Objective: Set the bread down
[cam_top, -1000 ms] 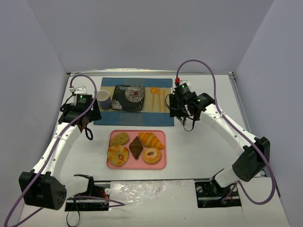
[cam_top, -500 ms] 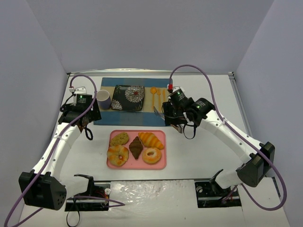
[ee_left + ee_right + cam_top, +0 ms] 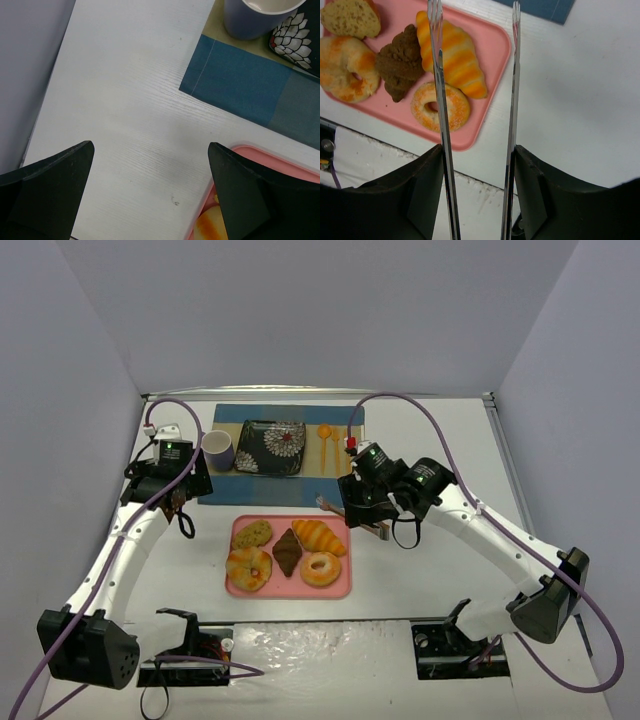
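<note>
Now the bread (image 3: 452,55) lies on the pink tray (image 3: 495,55), close against the dark pastry (image 3: 400,62) and just beside the sugared donut (image 3: 440,106). My right end effector (image 3: 476,155) grips metal tongs (image 3: 440,125), whose arms stand apart near the tray's edge. The left end effector (image 3: 150,147) is wide and holds nothing. I judge the croissant light, soft and flaky, so I would pinch it gently across its thick middle.

Left arm (image 3: 125,550), right arm (image 3: 500,540): white rounded link shells, black joint housings. Purple cable (image 3: 190,420) looping along each, base to wrist. Small green light (image 3: 172,450) on each black wrist block. Left gripper (image 3: 151,145), right gripper (image 3: 477,147): broad matte-black wedge fingers (image 3: 45,185). Black shoulder blocks (image 3: 90,640) at bases.
</note>
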Controlling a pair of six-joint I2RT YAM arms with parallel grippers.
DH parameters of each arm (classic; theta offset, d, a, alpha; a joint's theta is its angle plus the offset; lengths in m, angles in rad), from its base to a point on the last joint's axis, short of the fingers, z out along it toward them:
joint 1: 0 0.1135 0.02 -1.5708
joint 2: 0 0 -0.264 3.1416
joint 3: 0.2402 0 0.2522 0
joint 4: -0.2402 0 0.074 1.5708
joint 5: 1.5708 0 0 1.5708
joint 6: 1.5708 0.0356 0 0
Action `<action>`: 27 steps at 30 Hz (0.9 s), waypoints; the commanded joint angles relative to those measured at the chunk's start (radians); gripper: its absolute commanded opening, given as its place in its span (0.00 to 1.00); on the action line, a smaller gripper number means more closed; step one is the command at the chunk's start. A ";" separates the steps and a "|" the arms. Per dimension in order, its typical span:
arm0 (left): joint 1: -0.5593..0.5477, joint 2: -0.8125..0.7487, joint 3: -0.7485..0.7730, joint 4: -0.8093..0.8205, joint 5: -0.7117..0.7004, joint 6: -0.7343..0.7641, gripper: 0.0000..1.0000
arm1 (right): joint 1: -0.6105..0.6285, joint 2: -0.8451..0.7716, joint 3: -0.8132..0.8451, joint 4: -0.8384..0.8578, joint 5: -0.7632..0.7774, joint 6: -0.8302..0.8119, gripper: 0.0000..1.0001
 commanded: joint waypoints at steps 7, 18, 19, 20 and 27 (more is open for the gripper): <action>0.002 -0.039 0.030 0.001 -0.021 -0.005 0.97 | 0.096 -0.023 -0.049 -0.049 -0.057 -0.016 0.52; 0.002 -0.042 0.027 -0.004 -0.027 -0.002 0.97 | 0.163 0.006 -0.081 -0.050 -0.046 -0.025 0.53; 0.002 -0.040 0.027 -0.003 -0.027 -0.001 0.97 | 0.165 0.011 -0.082 -0.050 -0.044 -0.025 0.54; 0.002 -0.039 0.025 -0.005 -0.027 -0.001 0.97 | 0.168 0.014 -0.081 -0.048 -0.041 -0.023 0.54; 0.002 -0.041 0.026 -0.003 -0.028 -0.001 0.97 | 0.180 0.043 -0.069 -0.026 0.035 -0.010 0.55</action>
